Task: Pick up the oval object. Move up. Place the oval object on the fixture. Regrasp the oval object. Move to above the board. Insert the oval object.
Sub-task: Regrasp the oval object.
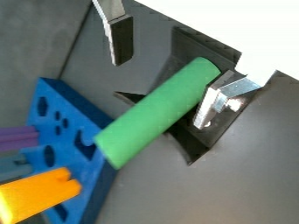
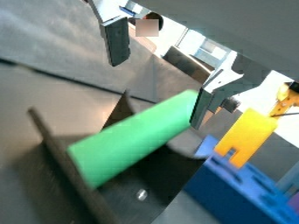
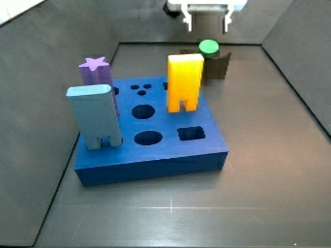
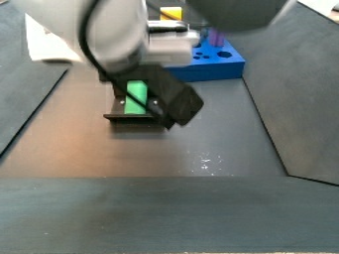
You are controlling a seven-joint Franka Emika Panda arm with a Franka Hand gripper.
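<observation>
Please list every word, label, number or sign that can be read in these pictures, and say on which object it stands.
None: no readable text shows in any view.
The oval object, lying on the fixture, is plain green.
The board bears only shaped holes.
The gripper, open above the oval object, shows no marking.
The yellow block, the grey-blue block and the purple star piece bear no lettering.

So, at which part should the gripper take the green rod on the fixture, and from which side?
Probably at the free length of the oval object, which leans out of the fixture notch. The open gripper already has one finger on each long side, so it could come along its own axis and close across the rod's width. The lower end sits in the notch and is harder to reach.
</observation>
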